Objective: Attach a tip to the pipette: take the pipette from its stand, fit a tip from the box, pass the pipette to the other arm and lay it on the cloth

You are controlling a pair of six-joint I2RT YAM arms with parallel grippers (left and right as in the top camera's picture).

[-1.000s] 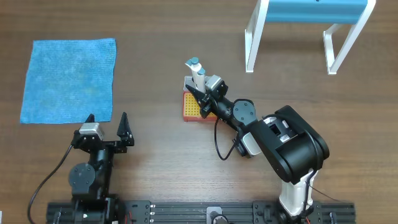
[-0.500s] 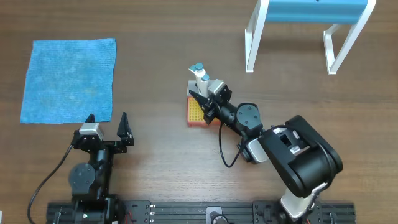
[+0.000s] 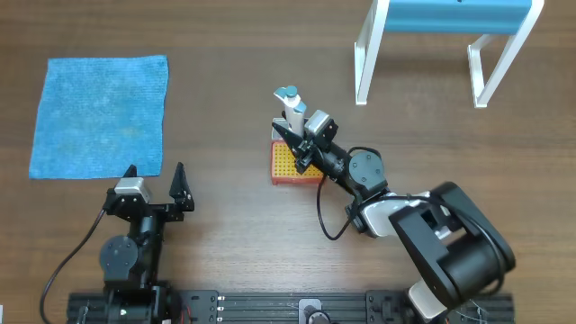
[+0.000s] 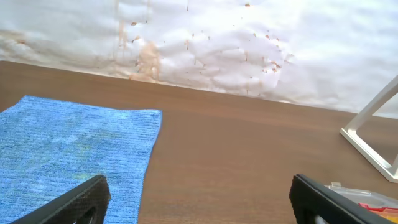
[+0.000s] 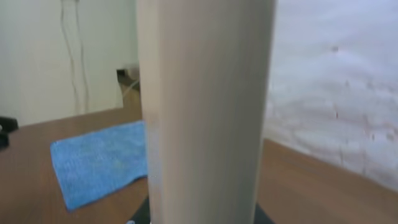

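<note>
My right gripper (image 3: 297, 137) is shut on the white pipette (image 3: 292, 108), whose blue-capped head points up the top view. It holds the pipette over the red-and-yellow tip box (image 3: 290, 164) in the middle of the table. The right wrist view has the pipette body (image 5: 205, 106) upright and very close between the fingers. A blue cloth (image 3: 101, 115) lies flat at the far left, also seen as the cloth (image 4: 68, 155) from the left wrist. My left gripper (image 3: 155, 171) rests open near the table's front, just below the cloth, with nothing between its fingers (image 4: 74, 202).
The white-legged stand with a blue top (image 3: 450, 36) is at the back right; one of its legs (image 4: 373, 134) shows from the left wrist. A black cable (image 3: 319, 211) loops beside the right arm. Bare wood lies between cloth and tip box.
The right arm has swung to the right and the pipette has shifted slightly right and up the view over the tip box. The left arm has stayed still.
</note>
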